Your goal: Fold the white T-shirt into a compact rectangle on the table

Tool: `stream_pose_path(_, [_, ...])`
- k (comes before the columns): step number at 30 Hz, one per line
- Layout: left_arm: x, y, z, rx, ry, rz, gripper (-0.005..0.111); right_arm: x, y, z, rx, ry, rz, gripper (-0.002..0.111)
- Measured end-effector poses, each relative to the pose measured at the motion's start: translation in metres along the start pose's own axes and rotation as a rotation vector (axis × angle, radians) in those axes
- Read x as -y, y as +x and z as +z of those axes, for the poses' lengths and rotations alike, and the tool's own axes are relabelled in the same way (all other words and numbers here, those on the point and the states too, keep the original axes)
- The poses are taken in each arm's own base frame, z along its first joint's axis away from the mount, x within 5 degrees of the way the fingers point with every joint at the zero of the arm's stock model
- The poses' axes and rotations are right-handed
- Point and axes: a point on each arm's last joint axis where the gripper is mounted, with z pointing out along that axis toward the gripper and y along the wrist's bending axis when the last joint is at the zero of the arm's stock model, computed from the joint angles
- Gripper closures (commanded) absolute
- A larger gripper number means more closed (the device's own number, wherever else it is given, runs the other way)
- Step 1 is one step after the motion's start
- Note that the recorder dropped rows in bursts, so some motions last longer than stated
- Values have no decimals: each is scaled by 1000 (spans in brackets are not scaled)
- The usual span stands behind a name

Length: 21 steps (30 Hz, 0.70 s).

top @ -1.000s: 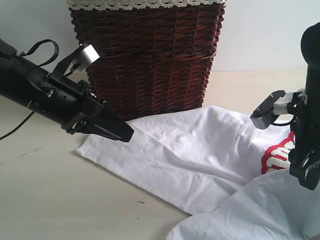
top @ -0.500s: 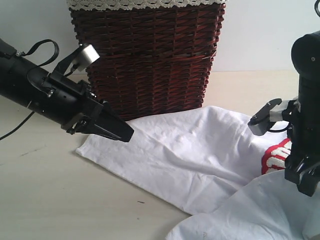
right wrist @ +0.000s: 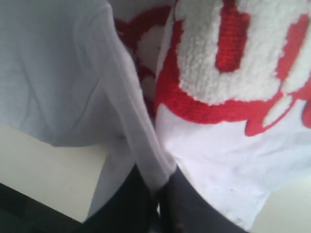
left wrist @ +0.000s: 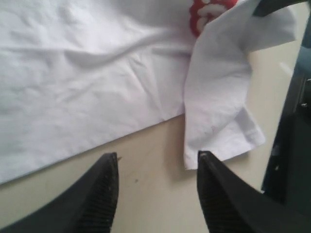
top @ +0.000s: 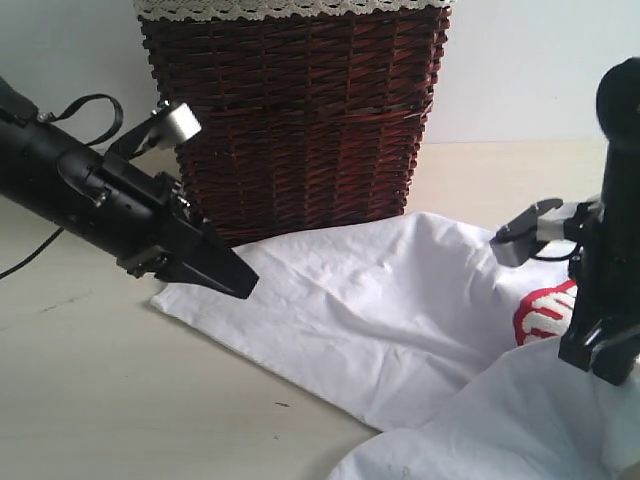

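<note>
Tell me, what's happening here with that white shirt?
A robot is folding the white T-shirt, which lies rumpled on the table before a wicker basket. The right tool is shut on a fold beside the red lettering; the left tool hangs open near the shirt's edge, holding nothing.

You have open bench (top: 90, 400) across the near left, under and ahead of the left gripper (left wrist: 156, 156), its jaws spread. The wicker basket (top: 295, 110) walls off the back. On the right, the right gripper (right wrist: 156, 196), clamped on a lifted fold of the white T-shirt (top: 380, 310), bars the way.
</note>
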Motion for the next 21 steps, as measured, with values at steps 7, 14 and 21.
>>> stream_pose_path(7, [-36,17,18,-162,-158,111,59,-20,28,-51,238,-1,20,108])
stream_pose_path(14, [-62,30,10,-428,-384,499,58,-28,32,-60,297,-41,28,108])
stream_pose_path(21, [-69,21,16,-509,-454,910,58,-30,32,-61,309,-64,33,108])
